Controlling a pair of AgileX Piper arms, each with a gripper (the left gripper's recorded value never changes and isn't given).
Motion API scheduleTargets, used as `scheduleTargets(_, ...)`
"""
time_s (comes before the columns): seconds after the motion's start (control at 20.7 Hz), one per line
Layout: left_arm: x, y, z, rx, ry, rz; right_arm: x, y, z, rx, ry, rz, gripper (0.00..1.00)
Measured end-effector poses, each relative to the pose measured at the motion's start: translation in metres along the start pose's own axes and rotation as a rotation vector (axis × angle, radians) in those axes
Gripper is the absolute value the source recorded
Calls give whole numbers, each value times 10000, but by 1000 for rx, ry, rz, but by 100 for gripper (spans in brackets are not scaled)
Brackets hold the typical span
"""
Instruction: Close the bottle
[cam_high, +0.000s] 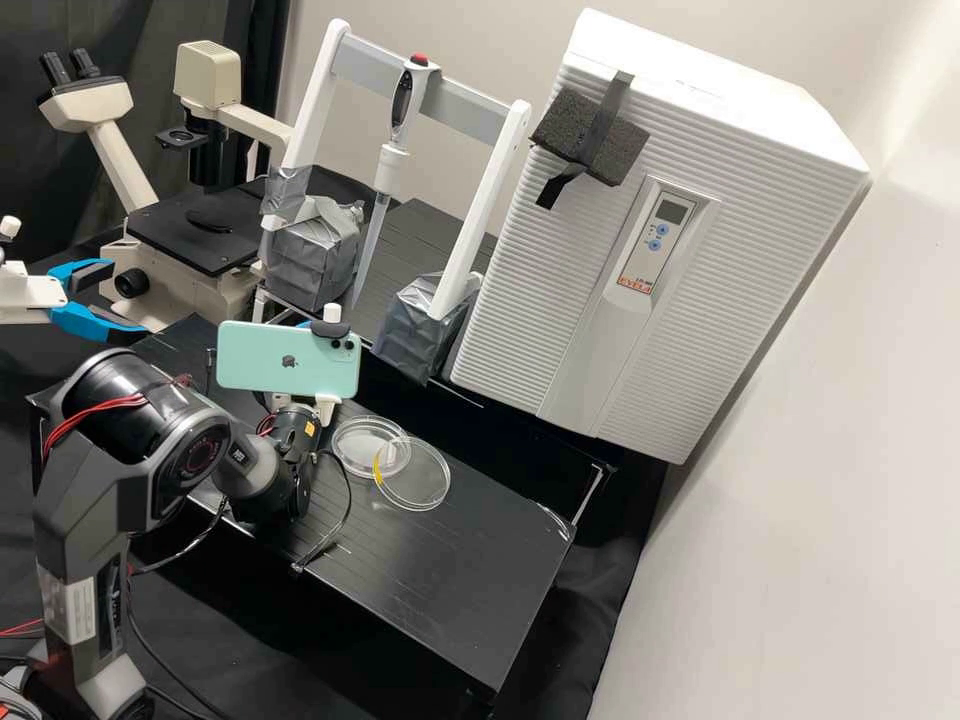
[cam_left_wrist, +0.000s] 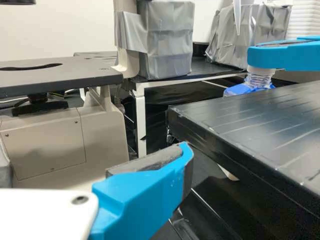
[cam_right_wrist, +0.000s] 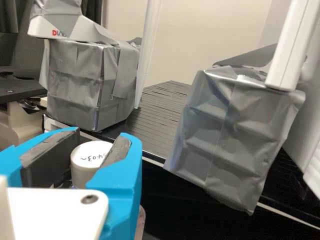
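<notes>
Fingers of the right gripper (cam_right_wrist: 93, 144) are clamped on a white cap (cam_right_wrist: 90, 159) with handwriting on its top, a grey pad pressing it from each side. From my left wrist camera I see that same gripper sitting directly over the clear bottle (cam_left_wrist: 259, 80). The threaded neck shows just beneath the blue fingers, and I cannot tell whether the cap touches the threads. The bottle stands behind the raised black platform (cam_left_wrist: 260, 130), near the two tape-wrapped blocks (cam_right_wrist: 90, 85) at the feet of the white pipette stand (cam_high: 488, 195).

My left gripper (cam_high: 118, 297) hangs at the left edge of the scene, just beside the microscope (cam_high: 170, 250), its fingers spread apart and holding nothing.

A mint-green phone (cam_high: 290, 360) sits in a clamp just ahead of the big dark arm, at the platform's far left corner. Two clear petri dishes (cam_high: 420, 480) lie overlapping on the platform, right of the phone. A large white ribbed machine (cam_high: 680, 240) stands at the far right.
</notes>
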Motion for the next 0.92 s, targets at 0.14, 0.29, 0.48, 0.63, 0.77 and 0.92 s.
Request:
scheduleTargets(0.14, 0, 0, 0, 0, 0, 0, 0, 0, 0, 0, 0, 0, 0)
scheduleTargets(0.29, 0, 0, 0, 0, 0, 0, 3, -9, 9, -12, -2, -3, 0)
scheduleTargets(0.48, 0, 0, 0, 0, 0, 0, 10, -27, 18, -16, -4, -9, 0)
scheduleTargets(0.63, 0, 0, 0, 0, 0, 0, 10, -27, 18, -16, -4, -9, 0)
scheduleTargets(0.77, 0, 0, 0, 0, 0, 0, 14, -32, 20, -12, -6, -8, 0)
scheduleTargets(0.92, 0, 0, 0, 0, 0, 0, 15, -26, 24, -7, -9, 0, 0)
